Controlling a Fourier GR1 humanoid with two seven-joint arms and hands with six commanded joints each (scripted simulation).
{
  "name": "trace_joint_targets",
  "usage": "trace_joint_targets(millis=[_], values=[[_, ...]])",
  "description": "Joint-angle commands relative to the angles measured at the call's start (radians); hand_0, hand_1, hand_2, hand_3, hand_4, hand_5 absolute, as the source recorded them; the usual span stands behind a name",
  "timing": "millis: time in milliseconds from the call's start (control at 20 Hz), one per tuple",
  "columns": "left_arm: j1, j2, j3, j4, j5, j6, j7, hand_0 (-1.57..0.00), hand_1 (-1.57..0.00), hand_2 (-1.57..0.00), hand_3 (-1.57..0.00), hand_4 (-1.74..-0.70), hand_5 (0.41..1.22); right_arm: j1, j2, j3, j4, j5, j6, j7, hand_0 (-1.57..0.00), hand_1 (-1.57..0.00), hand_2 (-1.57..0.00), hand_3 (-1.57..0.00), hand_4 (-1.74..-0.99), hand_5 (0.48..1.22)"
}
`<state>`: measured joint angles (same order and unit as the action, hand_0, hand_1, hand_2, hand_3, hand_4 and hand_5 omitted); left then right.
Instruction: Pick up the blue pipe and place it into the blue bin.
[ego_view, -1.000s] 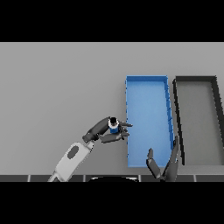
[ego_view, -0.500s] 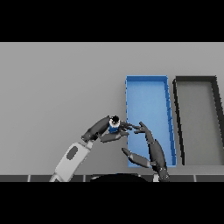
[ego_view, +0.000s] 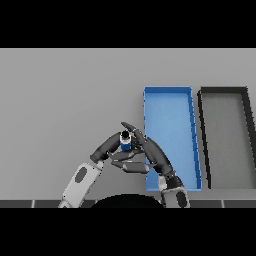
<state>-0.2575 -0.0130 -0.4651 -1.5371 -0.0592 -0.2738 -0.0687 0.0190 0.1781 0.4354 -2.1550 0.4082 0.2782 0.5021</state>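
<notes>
- While the left hand (ego_view: 111, 146) has kept its fingers curled round the blue pipe (ego_view: 125, 141) the whole time, the right hand (ego_view: 150, 152) is what's changed: a second ago it sat low at the near edge by the bins, and now it's swung left and is crowded right up against the pipe.
- Right hand's fingers look loosely spread and reaching toward the pipe from the right. I honestly can't tell if any of them are actually touching it yet; they overlap the left hand's fingers too much in this view.
- Pipe itself has barely shifted. It's upright in the left hand's grip, just to the left of the blue bin (ego_view: 168, 91), near that bin's left wall and toward the near end. Not over the bin, not in it.
- Black bin (ego_view: 223, 90) sits to the right of the blue one, nothing going on there.
- My read: this looks like a handover setup, left passing to right, since the right arm is the one next to the bin. Nothing's placed yet, so the task is maybe halfway.
- Risk as I see it: if the left lets go before the right closes properly, that little pipe drops onto the table (ego_view: 70, 95).
</notes>
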Motion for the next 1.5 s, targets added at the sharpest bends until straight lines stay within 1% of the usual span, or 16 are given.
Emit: trace_joint_targets(millis=[0,100,250,400,450,500,650,700,750,800,900,1050,1100,1150,1300,1450], values=[[-0.003,-0.005,0.004,0.002,0.009,-0.011,0.014,-1.57,-1.57,-1.57,-1.57,-1.46,1.221,-0.037,0.005,-0.003,0.013,-0.006,0.017,0.014,0.00,0.00,-0.05,0.00,-1.242,0.551],[0.008,-0.012,0.006,-0.003,0.020,-0.027,0.025,-1.57,-1.57,-1.57,-1.57,-1.47,1.221,-0.131,0.022,-0.031,0.043,-0.011,0.034,0.072,-0.01,-0.02,-0.07,0.00,-1.223,0.540],[0.006,-0.009,0.021,-0.005,0.001,-0.027,0.035,-1.57,-1.57,-1.57,-1.57,-1.47,1.221,-0.193,0.021,-0.059,0.055,-0.035,0.064,0.098,-0.02,-0.03,-0.08,0.00,-1.186,0.521],[0.020,-0.006,0.029,-0.010,-0.019,-0.034,0.034,-1.57,-1.57,-1.57,-1.57,-1.47,1.221,-0.255,0.019,-0.094,0.076,-0.057,0.088,0.108,-0.07,-0.11,-0.17,-0.04,-1.204,0.497],[0.015,-0.010,0.031,-0.005,-0.027,-0.038,0.040,-1.57,-1.57,-1.57,-1.57,-1.46,1.221,-0.266,0.018,-0.102,0.084,-0.059,0.094,0.108,-0.17,-0.22,-0.26,-0.13,-1.233,0.487],[0.014,-0.015,0.033,-0.005,-0.023,-0.046,0.041,-1.57,-1.57,-1.57,-1.57,-1.52,1.221,-0.278,0.020,-0.106,0.090,-0.064,0.097,0.108,-0.32,-0.36,-0.38,-0.24,-1.278,0.485],[0.024,-0.014,0.032,-0.018,-0.029,-0.057,0.063,-1.57,-1.57,-1.57,-1.57,-1.62,1.221,-0.306,0.030,-0.115,0.113,-0.075,0.108,0.108,-0.88,-0.88,-0.91,-0.76,-1.467,0.518],[0.016,-0.019,0.042,-0.015,-0.040,-0.048,0.078,-1.57,-1.57,-1.57,-1.57,-1.64,1.221,-0.308,0.048,-0.109,0.125,-0.079,0.107,0.107,-1.01,-1.02,-1.04,-0.87,-1.514,0.550],[0.020,-0.028,0.044,-0.008,-0.037,-0.050,0.063,-1.57,-1.57,-1.57,-1.51,-1.66,1.221,-0.319,0.064,-0.114,0.142,-0.083,0.107,0.108,-1.13,-1.13,-1.15,-0.95,-1.551,0.596],[0.023,-0.039,0.048,-0.005,-0.022,-0.060,0.049,-1.57,-1.57,-1.57,-1.52,-1.68,1.221,-0.323,0.074,-0.119,0.147,-0.087,0.099,0.107,-1.22,-1.22,-1.23,-1.02,-1.581,0.650],[0.045,-0.041,0.052,-0.016,0.001,-0.080,0.031,-1.57,-1.57,-1.57,-1.50,-1.70,1.221,-0.313,0.073,-0.107,0.143,-0.113,0.090,0.103,-1.34,-1.34,-1.35,-1.19,-1.628,0.856],[0.041,-0.061,0.062,-0.023,-0.004,-0.085,0.066,-1.57,-1.57,-1.57,-1.44,-1.72,1.221,-0.311,0.051,-0.083,0.146,-0.103,0.067,0.048,-1.45,-1.45,-1.46,-1.36,-1.680,1.034],[0.039,-0.057,0.069,-0.025,-0.008,-0.090,0.066,-1.57,-1.57,-1.57,-1.44,-1.72,1.221,-0.313,0.047,-0.072,0.153,-0.095,0.062,0.023,-1.48,-1.48,-1.48,-1.40,-1.692,1.071],[0.035,-0.063,0.071,-0.016,-0.018,-0.088,0.069,-1.57,-1.57,-1.57,-1.44,-1.73,1.221,-0.316,0.041,-0.076,0.158,-0.092,0.057,0.020,-1.50,-1.50,-1.50,-1.43,-1.702,1.101],[0.039,-0.066,0.077,-0.027,-0.035,-0.086,0.079,-1.57,-1.57,-1.57,-1.43,-1.73,1.221,-0.307,0.051,-0.056,0.177,-0.094,0.018,-0.022,-1.53,-1.53,-1.53,-1.50,-1.721,1.160],[0.030,-0.061,0.083,-0.026,-0.077,-0.058,0.049,-1.57,-1.57,-1.57,-1.45,-1.72,1.221,-0.310,0.048,-0.049,0.169,-0.075,-0.022,-0.024,-1.55,-1.55,-1.55,-1.54,-1.731,1.190]])
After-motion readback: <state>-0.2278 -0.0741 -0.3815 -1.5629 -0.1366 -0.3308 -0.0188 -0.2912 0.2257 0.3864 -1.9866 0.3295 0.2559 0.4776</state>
